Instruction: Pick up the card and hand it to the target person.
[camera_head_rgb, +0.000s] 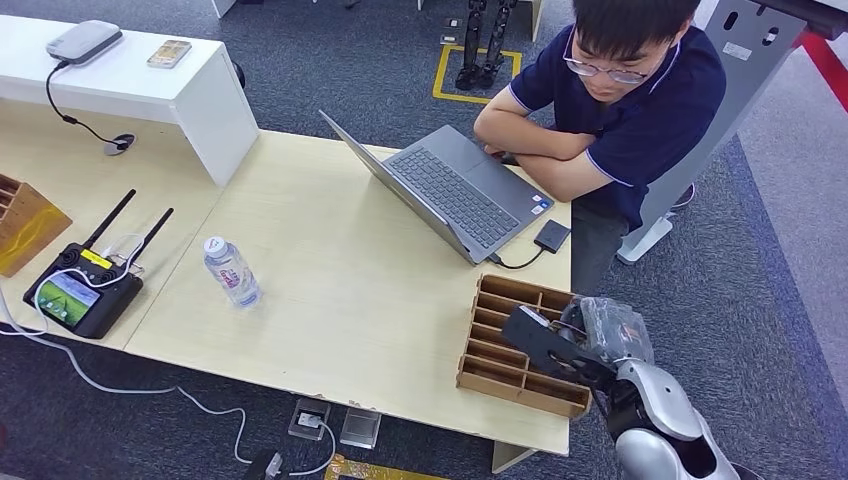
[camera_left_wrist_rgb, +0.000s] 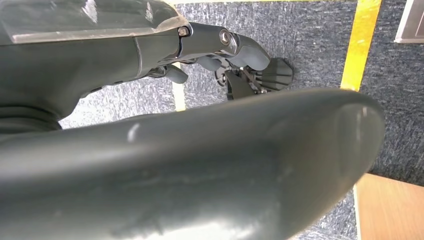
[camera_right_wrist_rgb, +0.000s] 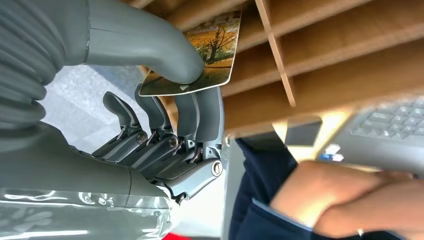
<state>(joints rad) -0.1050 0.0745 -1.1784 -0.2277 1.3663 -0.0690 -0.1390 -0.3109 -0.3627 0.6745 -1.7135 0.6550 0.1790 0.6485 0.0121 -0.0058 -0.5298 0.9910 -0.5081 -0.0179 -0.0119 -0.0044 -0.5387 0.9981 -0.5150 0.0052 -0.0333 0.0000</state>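
Head view shows the pale wooden bench (camera_head_rgb: 330, 300) across most of the picture, with a person (camera_head_rgb: 620, 110) sitting at its far right side, arms folded on the edge. Just in front of the person stands an open grey laptop (camera_head_rgb: 450, 190), and a small dark box (camera_head_rgb: 551, 236) lies beside it, joined by a cable. On the left part of the bench there is a white shelf (camera_head_rgb: 150, 85) with a grey device (camera_head_rgb: 83, 40) on top. A black controller with two antennas (camera_head_rgb: 85, 285) lies near the left edge, and a clear water bottle (camera_head_rgb: 232, 272) stands upright well apart from the laptop.

At the near right corner of the bench rests a brown wooden tray with compartments (camera_head_rgb: 500, 350). The right hand (camera_head_rgb: 560, 345) is over this tray. In the right wrist view the card (camera_right_wrist_rgb: 200, 60), with a picture of a tree in autumn colours, is pinched between the thick thumb on its face and the dark fingers (camera_right_wrist_rgb: 200, 112) behind it, close against the tray dividers (camera_right_wrist_rgb: 275, 45). I cannot tell if the card still touches the tray.

The left hand (camera_left_wrist_rgb: 235, 60) appears in the left wrist view above grey carpet with yellow tape (camera_left_wrist_rgb: 357, 45); its fingers (camera_left_wrist_rgb: 272, 75) are curled a little and hold nothing.
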